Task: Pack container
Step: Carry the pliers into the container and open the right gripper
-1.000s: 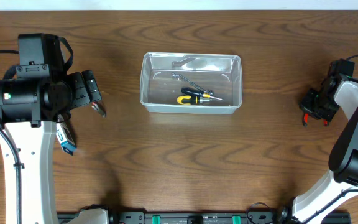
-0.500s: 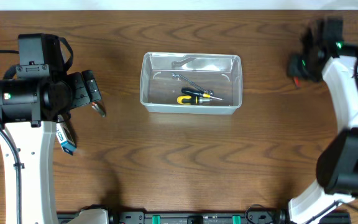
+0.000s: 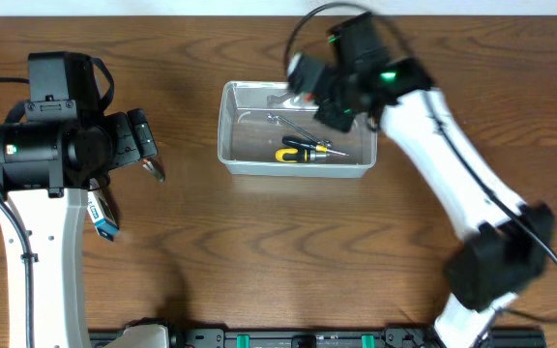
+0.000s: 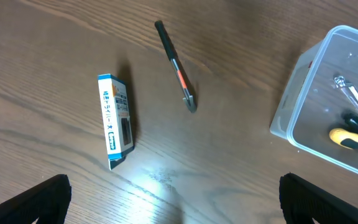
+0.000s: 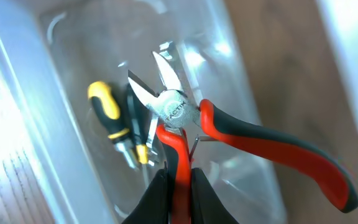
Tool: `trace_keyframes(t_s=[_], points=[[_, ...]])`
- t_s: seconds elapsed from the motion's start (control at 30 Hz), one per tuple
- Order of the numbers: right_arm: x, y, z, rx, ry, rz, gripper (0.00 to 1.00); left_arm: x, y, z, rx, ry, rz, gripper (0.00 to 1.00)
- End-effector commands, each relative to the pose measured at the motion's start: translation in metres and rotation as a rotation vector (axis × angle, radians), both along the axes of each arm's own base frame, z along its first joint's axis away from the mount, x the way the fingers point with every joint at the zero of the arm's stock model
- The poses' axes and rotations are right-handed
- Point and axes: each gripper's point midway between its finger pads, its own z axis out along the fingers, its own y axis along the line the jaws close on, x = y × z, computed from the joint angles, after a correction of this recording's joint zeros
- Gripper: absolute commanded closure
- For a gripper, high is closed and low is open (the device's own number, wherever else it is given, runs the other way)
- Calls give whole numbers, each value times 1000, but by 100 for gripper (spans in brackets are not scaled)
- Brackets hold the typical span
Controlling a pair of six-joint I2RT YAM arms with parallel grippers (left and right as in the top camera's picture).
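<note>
Steel pliers (image 5: 176, 112) pinched over the clear container (image 3: 228, 145)
The right gripper (image 5: 178, 180) clamps one glossy red handle; the rounded plastic container sits mid-table, holding a yellow-black screwdriver (image 3: 303, 153); the left gripper (image 4: 179, 205) gapes wide above the grained brown wooden table (image 3: 259, 251).

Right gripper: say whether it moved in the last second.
Yes. The right gripper swung left, from the right of the table to above the container, gripping red pliers.
</note>
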Motion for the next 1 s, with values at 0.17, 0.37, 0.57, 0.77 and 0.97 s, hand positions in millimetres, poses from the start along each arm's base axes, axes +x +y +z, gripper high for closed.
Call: trace_keyframes(t_s=[0.17,0.37,0.57,0.77,0.97], points=[[-3,-2,-95,-86,195,-20,99,-4,2,2,2,3,5,2],[-1,-7,-110,-91,226,-44,96,-4,2,2,2,3,5,2],[-2,-8,-111,-94,233,-46,68,-4,2,2,2,3,5,2],[0,-8,-110,-91,225,-46,73,-4,2,2,2,3,5,2],[12,-6,-80,-54,178,-124,81,-3,2,2,2,2,4,2]])
